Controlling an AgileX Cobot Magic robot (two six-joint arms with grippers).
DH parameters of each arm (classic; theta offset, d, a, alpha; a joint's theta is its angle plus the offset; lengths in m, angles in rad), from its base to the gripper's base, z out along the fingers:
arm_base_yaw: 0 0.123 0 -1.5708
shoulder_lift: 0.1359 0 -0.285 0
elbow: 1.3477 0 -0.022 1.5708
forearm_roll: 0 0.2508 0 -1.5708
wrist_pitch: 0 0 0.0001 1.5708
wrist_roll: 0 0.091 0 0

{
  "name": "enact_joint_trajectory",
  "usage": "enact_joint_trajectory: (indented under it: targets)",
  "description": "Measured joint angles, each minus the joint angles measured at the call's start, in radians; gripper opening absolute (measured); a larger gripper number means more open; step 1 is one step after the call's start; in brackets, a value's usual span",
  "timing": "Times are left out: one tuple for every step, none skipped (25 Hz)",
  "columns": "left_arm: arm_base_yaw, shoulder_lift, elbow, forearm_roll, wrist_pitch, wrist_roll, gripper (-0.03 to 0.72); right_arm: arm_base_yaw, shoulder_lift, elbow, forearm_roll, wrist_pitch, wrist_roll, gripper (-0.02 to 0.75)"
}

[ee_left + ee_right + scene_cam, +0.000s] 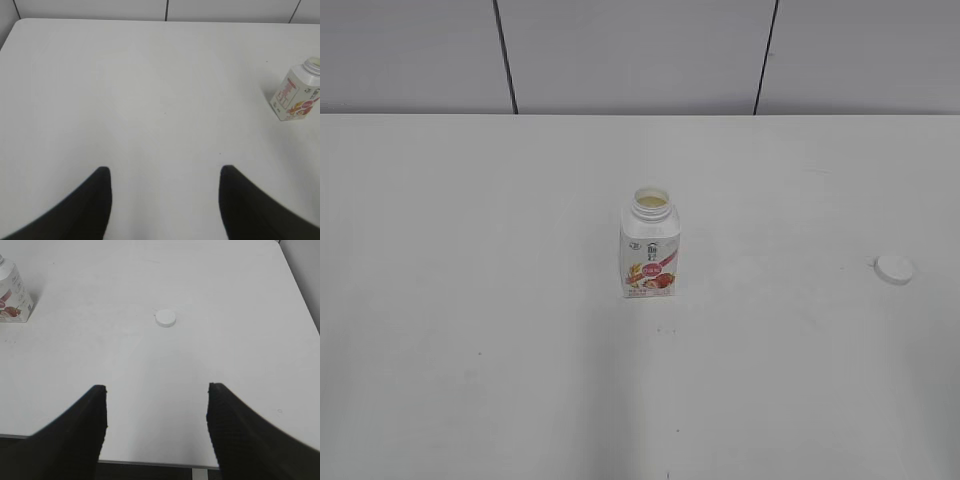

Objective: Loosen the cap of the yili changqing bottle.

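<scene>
The yili changqing bottle (649, 247) stands upright at the middle of the white table, its neck open with no cap on it. It also shows in the left wrist view (297, 92) at the right and in the right wrist view (12, 294) at the far left. The white cap (894, 268) lies flat on the table far to the right of the bottle; in the right wrist view (165, 317) it lies ahead of the jaws. My left gripper (165, 172) is open and empty, well away from the bottle. My right gripper (157, 390) is open and empty, above the table's near edge. Neither gripper shows in the exterior view.
The white table (470, 300) runs back to a grey panelled wall (640, 50). The table's near edge (150, 464) shows low in the right wrist view, and its right edge (300, 290) runs along that view's right side.
</scene>
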Motion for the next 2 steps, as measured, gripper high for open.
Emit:
enact_joint_trajectory:
  targets:
    - [0.000, 0.000, 0.000, 0.000, 0.000, 0.000, 0.426, 0.000, 0.000, 0.000, 0.000, 0.000, 0.000, 0.501]
    - [0.000, 0.000, 0.000, 0.000, 0.000, 0.000, 0.426, 0.000, 0.000, 0.000, 0.000, 0.000, 0.000, 0.501]
